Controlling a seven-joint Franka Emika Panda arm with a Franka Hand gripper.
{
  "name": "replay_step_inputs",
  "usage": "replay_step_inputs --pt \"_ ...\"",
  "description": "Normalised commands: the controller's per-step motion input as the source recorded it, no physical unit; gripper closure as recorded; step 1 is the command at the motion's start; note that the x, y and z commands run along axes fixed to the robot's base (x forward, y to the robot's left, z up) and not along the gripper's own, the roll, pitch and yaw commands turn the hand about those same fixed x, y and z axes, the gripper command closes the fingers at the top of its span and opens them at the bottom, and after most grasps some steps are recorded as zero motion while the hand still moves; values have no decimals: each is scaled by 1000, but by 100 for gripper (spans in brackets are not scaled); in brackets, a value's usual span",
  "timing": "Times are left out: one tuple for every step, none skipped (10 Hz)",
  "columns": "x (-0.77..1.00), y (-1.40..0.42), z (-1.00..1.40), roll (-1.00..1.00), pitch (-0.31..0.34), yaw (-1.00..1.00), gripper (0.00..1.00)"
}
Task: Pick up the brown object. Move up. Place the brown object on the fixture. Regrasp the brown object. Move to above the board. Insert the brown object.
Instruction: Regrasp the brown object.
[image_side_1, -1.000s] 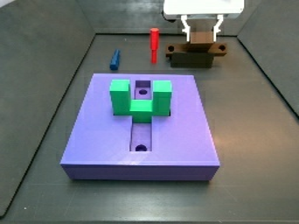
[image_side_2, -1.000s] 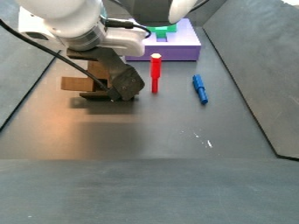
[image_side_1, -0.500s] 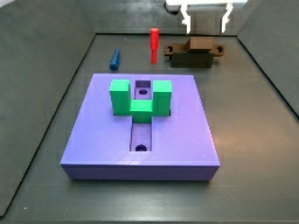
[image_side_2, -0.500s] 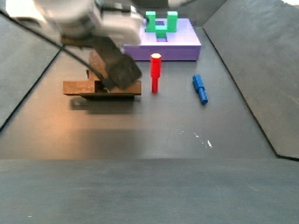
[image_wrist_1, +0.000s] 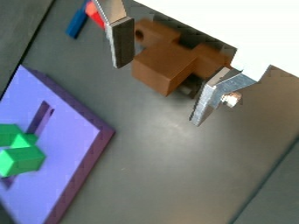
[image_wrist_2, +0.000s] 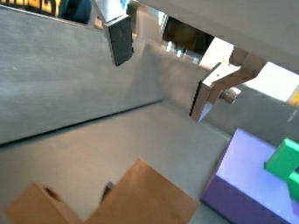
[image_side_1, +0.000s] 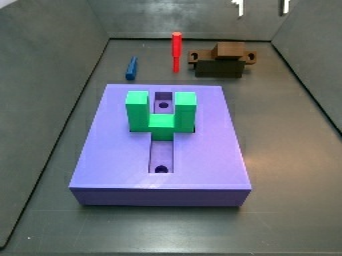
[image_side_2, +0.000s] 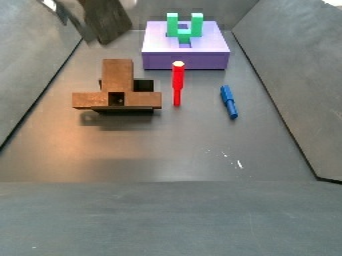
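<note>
While the gripper (image_wrist_1: 163, 80) hangs wide open and empty above the fixture (image_side_2: 118, 101), the brown object (image_wrist_1: 176, 64) looks stiff and light, best pinched across its thick middle block.

Gripper (image_wrist_1: 167, 77), wrist views: the two flat silver fingers (image_wrist_1: 118, 39) stand spread wide apart, with nothing held between their dark pads. In a side view, only the fingertips (image_side_1: 241, 8) enter at the upper edge of the frame, right of centre. In a side view, a dark part of the arm (image_side_2: 96, 17) occupies the upper left corner.
</note>
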Motion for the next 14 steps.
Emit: replay_step_inputs --pt "-51 -43 143 1000 297 -246 0" --pt "-91 -31 166 1000 351 -263 0" --pt "-463 0 91 1000 220 0 0" --pt "-426 0 -63 1000 151 249 0" --pt "-440 0 -194 1000 0 383 0" --pt "-351 0 -194 1000 -51 369 0" --pt "-251 0 -163 1000 -100 309 0" --pt "-120 -34 -129 1000 -134 240 0" --pt "0 -80 0 1000 -74 123 0" --pt "0 -60 -6 1000 -57 23 0" --pt "0 -17 -20 1000 -77 -9 0" --pt "0 0 0 1000 -69 -89 0" --pt "46 -43 0 1000 -6 -129 0" --pt "114 -23 0 1000 0 -234 0"
